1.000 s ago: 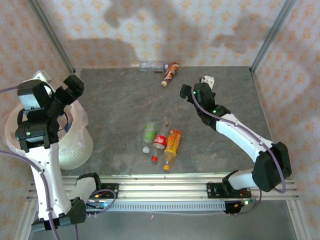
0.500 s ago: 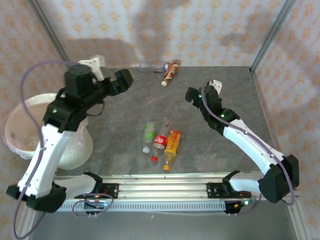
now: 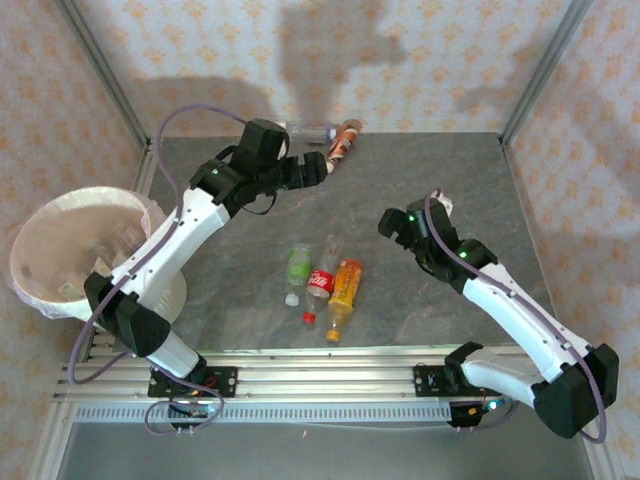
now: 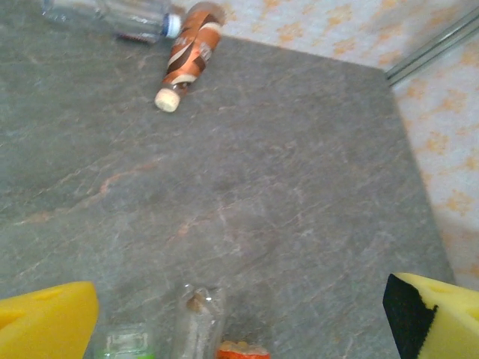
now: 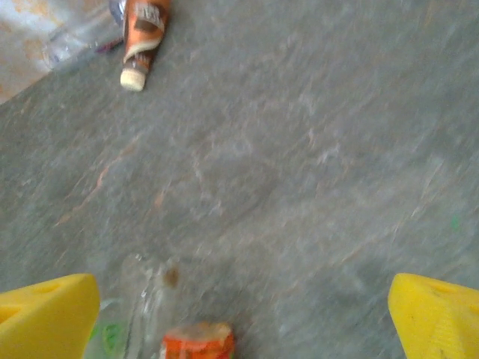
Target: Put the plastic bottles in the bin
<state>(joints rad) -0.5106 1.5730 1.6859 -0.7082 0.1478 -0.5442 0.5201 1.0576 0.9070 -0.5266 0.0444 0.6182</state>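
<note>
The table is showing a grey, marbled top, and pale wallpaper with an orange flower print is closing it in on 3 sides, with metal posts standing at the far corners. Shadows of the arms are falling on the back wall.

The bin is standing at the left edge, lined with a thin bag. 3 bottles are lying side by side near the middle: the green-label bottle, the red-label bottle and the orange bottle. 2 more are lying against the far wall, the brown bottle and the far clear bottle, touching or nearly so.

The left gripper is hanging just short of the brown bottle, its yellow pads spread wide and holding nothing. The right gripper is hanging right of the cluster, pads equally wide apart (nothing between them either).

Since 1 second ago the left arm is having swung from above the bin across to the far middle, while the right gripper is having drawn back toward the near side. The 5 bottles are lying where they were.
</note>
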